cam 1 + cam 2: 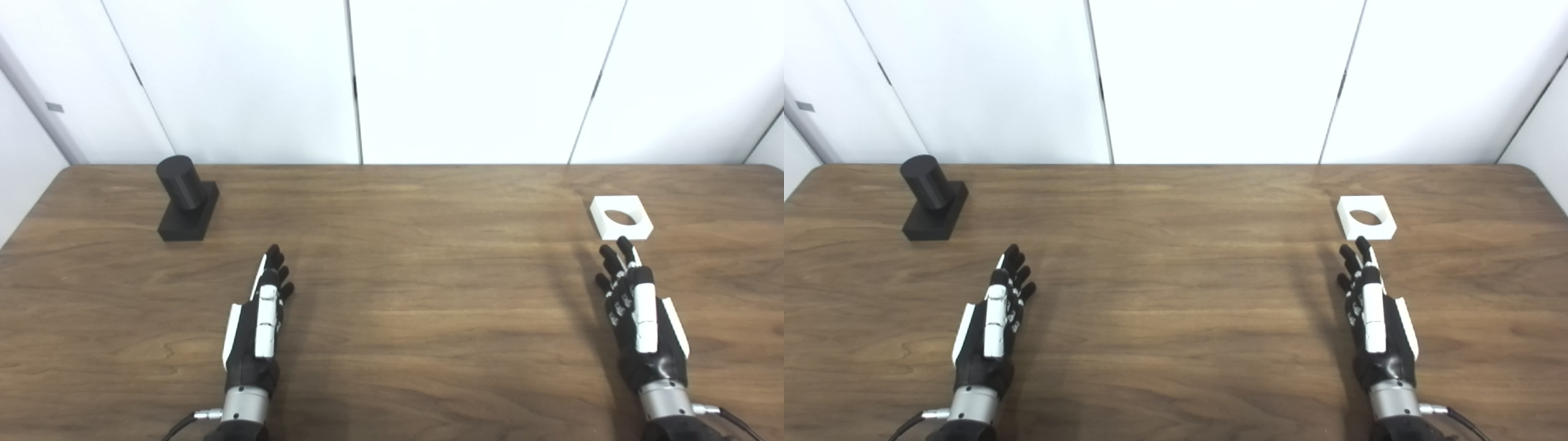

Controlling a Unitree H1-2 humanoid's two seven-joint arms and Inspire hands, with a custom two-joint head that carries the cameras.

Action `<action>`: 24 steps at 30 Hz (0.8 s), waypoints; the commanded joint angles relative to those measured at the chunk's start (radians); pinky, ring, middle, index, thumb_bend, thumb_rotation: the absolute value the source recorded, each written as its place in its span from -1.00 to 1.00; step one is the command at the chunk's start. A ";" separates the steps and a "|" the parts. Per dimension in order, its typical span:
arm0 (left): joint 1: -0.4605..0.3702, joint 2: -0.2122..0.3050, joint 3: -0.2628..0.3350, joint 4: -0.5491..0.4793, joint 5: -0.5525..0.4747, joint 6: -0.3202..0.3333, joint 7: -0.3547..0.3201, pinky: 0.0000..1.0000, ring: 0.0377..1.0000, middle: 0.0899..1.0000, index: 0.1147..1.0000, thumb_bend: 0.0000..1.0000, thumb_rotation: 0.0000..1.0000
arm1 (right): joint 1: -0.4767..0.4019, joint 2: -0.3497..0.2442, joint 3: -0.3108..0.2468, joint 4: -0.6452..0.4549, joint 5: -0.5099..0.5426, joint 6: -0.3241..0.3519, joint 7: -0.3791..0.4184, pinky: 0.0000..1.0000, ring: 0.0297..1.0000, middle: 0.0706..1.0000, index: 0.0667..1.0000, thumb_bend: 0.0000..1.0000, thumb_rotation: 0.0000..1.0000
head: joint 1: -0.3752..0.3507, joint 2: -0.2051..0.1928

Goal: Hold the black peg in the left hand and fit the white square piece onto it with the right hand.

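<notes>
Wooden table [392,318] spans the view, white wall panels [478,79] behind it. Left hand [260,321] sits low over the tabletop, fingers straight & slightly spread, holding nothing. Right hand [637,318] likewise: fingers extended, a bit apart, empty. Black peg [184,196], a cylinder upright on a rectangular base, stands well ahead of the left hand & off to its left, not touched. White square piece [620,217] w/ round hole lies flat just ahead of the right hand's fingertips, small gap between.
</notes>
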 commanded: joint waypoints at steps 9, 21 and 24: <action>0.006 0.008 -0.013 -0.011 0.012 0.010 -0.008 1.00 0.96 0.98 0.98 0.03 1.00 | 0.016 -0.006 0.004 -0.010 -0.003 0.010 0.002 1.00 0.99 0.90 1.00 0.07 1.00 | 0.005 -0.001; 0.023 -0.029 -0.055 -0.005 0.060 -0.005 0.018 0.91 0.93 0.96 0.95 0.06 1.00 | 0.027 -0.042 -0.026 0.023 0.046 -0.027 0.048 1.00 1.00 0.92 1.00 0.04 1.00 | 0.205 -0.064; 0.024 -0.034 -0.070 0.008 0.076 -0.016 0.029 0.93 0.94 0.96 0.95 0.05 1.00 | 0.027 -0.052 -0.032 0.031 0.052 -0.031 0.059 1.00 1.00 0.95 1.00 0.06 1.00 | 0.237 -0.087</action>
